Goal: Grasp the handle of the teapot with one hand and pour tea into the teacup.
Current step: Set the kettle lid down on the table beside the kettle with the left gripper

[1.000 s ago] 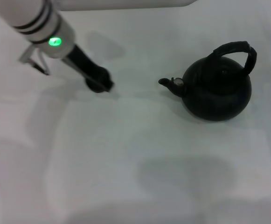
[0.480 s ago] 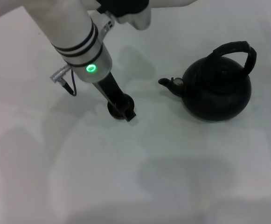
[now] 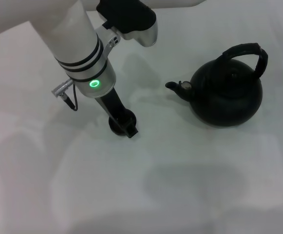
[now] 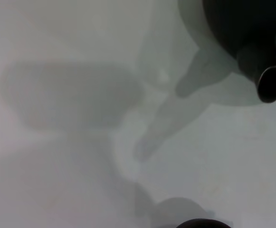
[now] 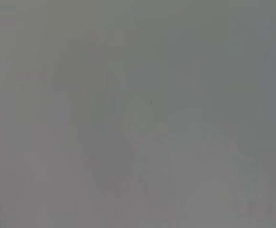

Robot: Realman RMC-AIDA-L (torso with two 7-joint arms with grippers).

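The round matte-black teapot (image 3: 227, 95) stands upright on the white table at the right, its spout (image 3: 173, 87) pointing left and its arched ribbed handle (image 3: 248, 51) free. My left gripper (image 3: 124, 126) is low over the table left of the spout, shut on the small black teacup (image 3: 118, 122). The left wrist view shows the teapot (image 4: 242, 23) with its spout mouth (image 4: 272, 84), and the teacup's dark rim (image 4: 202, 223) at the picture's edge. No tea shows. My right gripper is out of view.
The white table (image 3: 190, 185) spreads on all sides, with soft shadows on it. My left arm's white forearm (image 3: 78, 44) with a green light slants in from the upper left. The right wrist view shows only plain grey surface (image 5: 138, 114).
My left arm has swung from the far left toward the middle, carrying the teacup nearer to the spout and lower. The teapot has not moved.
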